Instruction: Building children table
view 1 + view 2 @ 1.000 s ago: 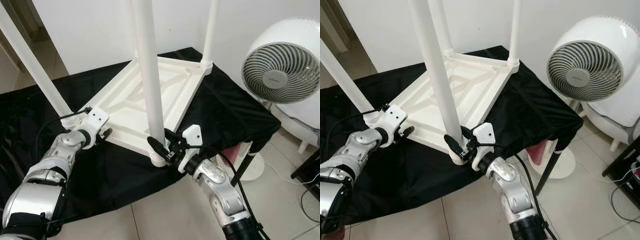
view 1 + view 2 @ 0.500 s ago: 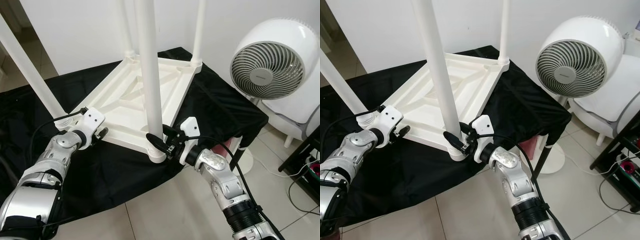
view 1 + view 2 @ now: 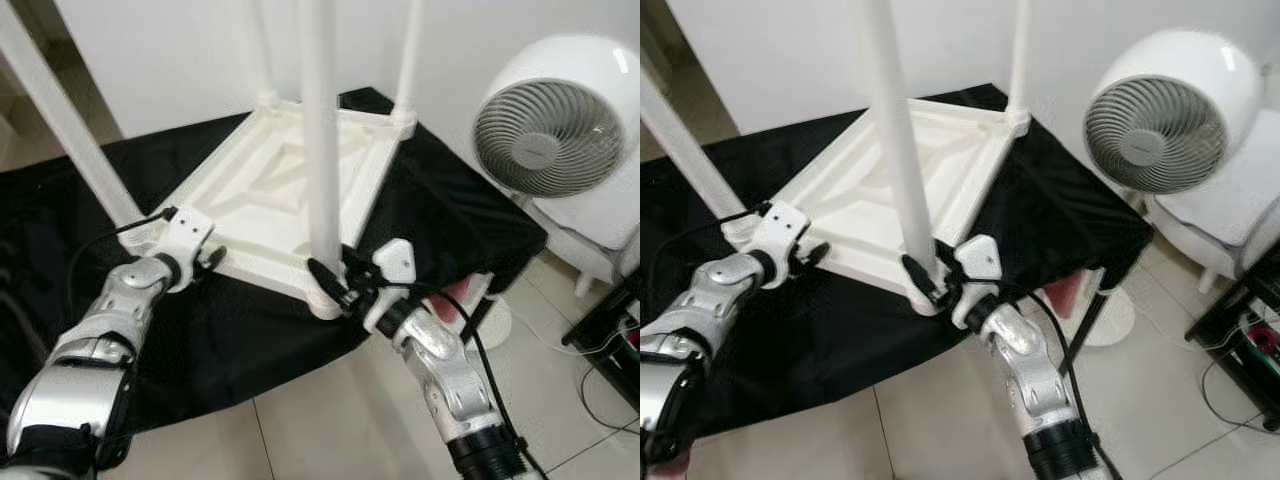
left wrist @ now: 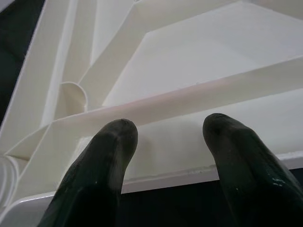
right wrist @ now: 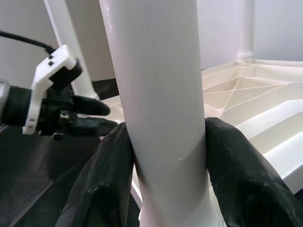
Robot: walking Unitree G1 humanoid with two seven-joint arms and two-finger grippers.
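Two end effectors work at the upturned table (image 3: 290, 190): the right end effector (image 3: 335, 285) is clamped around the near leg (image 3: 322, 140) at its base; the left end effector (image 3: 205, 262), fingers (image 4: 102, 161) apart, is over the table's rim. Table lies on black cloth (image 3: 230, 340), fan (image 3: 550, 135) beside.

Head stereo pair looking forward and down, both eyes sharing the upturned children's table (image 3: 290, 190) and white fan (image 3: 560, 140). Left wrist camera sitting close, facing the tabletop's ribbed underside (image 4: 199, 61). Right wrist camera pressing close on one table leg (image 5: 158, 104), also catching the left pincer (image 5: 90, 116).
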